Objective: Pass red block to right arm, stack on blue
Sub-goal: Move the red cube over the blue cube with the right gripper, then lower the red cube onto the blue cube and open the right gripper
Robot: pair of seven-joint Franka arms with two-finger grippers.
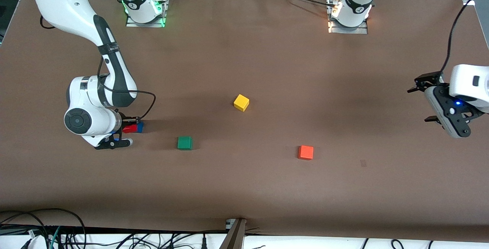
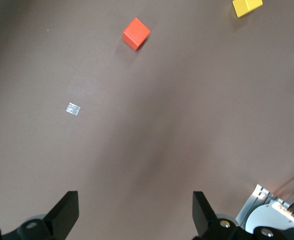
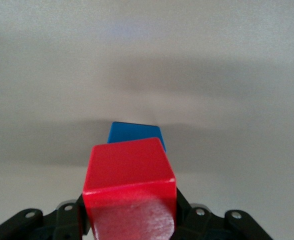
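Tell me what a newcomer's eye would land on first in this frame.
The right end effector, low at the right arm's end of the table, is shut on the red block and holds it just beside or over the blue block; whether they touch cannot be told. The left end effector is moving, open, at the left arm's end. Yellow, green and orange cubes lie scattered mid-table.
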